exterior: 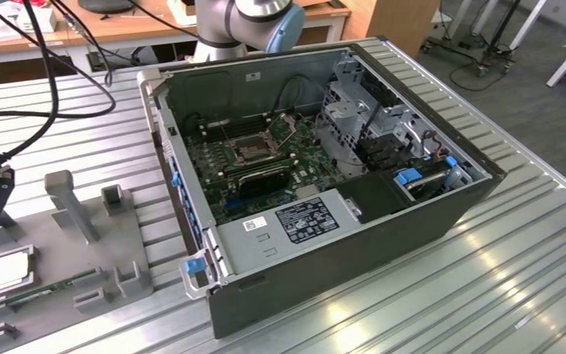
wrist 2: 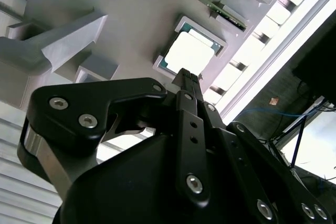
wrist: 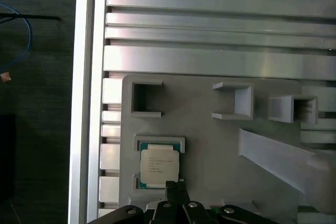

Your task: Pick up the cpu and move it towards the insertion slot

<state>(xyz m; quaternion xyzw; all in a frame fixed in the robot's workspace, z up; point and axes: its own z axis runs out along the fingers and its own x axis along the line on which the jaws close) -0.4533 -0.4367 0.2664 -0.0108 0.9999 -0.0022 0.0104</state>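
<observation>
Table (exterior: pixel 411 295): slatted aluminium, carrying everything below.
Computer case (exterior: pixel 362 251): lying open in the middle of the table, towards the exterior view's right.
Circuit board (exterior: pixel 303 173): green, flat on the floor of the case.
Grey tray (exterior: pixel 116 243): on the table just beside the case, at the near corner on the exterior view's left.
Gripper (wrist: pixel 176 184): over the tray's left part. Fingers together, nothing between them.
Insertion slot (exterior: pixel 253 146): metal-framed square with a dark centre, on the far half of the board, well apart from the tray.
cpu (wrist: pixel 159 165): seated flat in its square recess in the tray, silvery top up, not yet lifted.
Memory stick (exterior: pixel 42 293): thin and green, in a groove just beside the cpu on the near side.
Tip to chip: in both wrist views the tips line up at one edge of the cpu. Contact cannot be told.
Step in hand (judged): approach for the pick.
Doing it well (judged): part the fingers wider than the chip and centre them over it. Come down square, clamp on two opposite edges, then lift level and straight, since the recess walls could catch a tilted chip.
</observation>
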